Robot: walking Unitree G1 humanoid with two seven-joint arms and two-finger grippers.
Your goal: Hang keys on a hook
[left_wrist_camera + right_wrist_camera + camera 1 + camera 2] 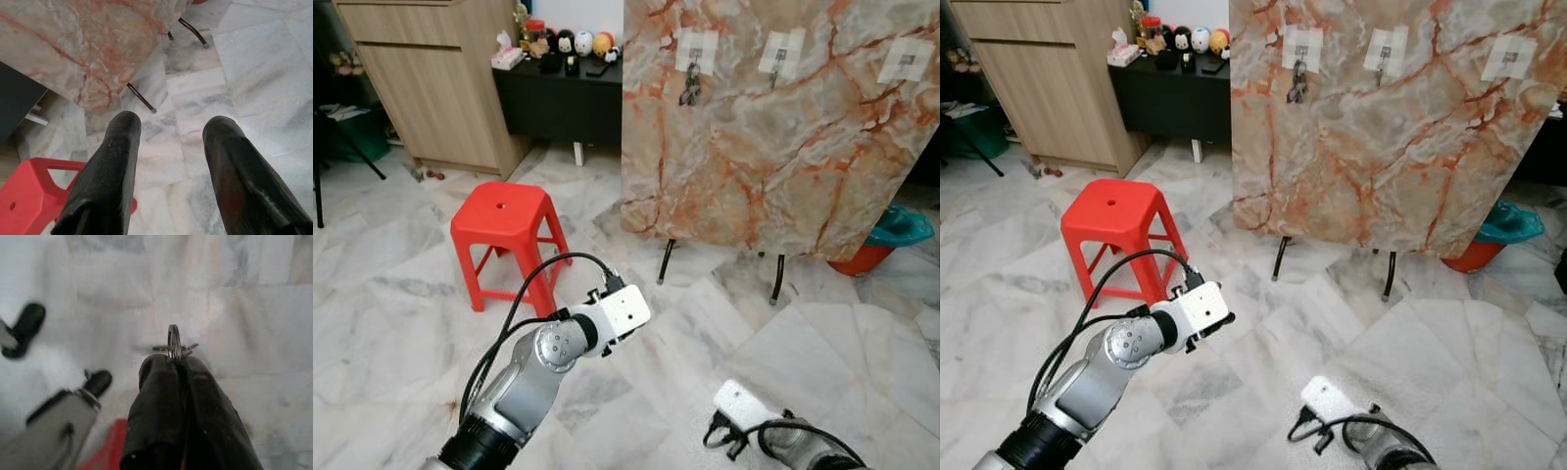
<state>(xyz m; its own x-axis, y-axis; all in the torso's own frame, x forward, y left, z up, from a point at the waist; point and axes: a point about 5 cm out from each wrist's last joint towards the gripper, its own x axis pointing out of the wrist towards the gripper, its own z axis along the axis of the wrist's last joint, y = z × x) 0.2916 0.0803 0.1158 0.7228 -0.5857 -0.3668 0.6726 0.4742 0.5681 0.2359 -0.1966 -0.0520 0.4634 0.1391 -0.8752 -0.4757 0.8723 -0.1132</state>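
Keys sit pinched at the tip of my right gripper, its two black fingers pressed together on the metal ring, which stands up just past the fingertips; that grip I read from the right wrist view, while from the head I get the right arm's white wrist low at the bottom edge. I see a marble-patterned board standing on thin dark legs ahead of me, slightly tilted, with three white pads along its top; the left hook already carries a dark bunch of keys, the middle hook has something small hanging that I cannot identify, and the right pad looks bare. The floor is pale veined marble tile, open between me and the board. A red stool stands to the left, near my left arm's raised elbow. My left gripper is spread wide, holding nothing, pointing toward the board's lower edge and one leg. Behind, I note a wooden cabinet, a black table with small figures, and a teal basin by the board's right corner.
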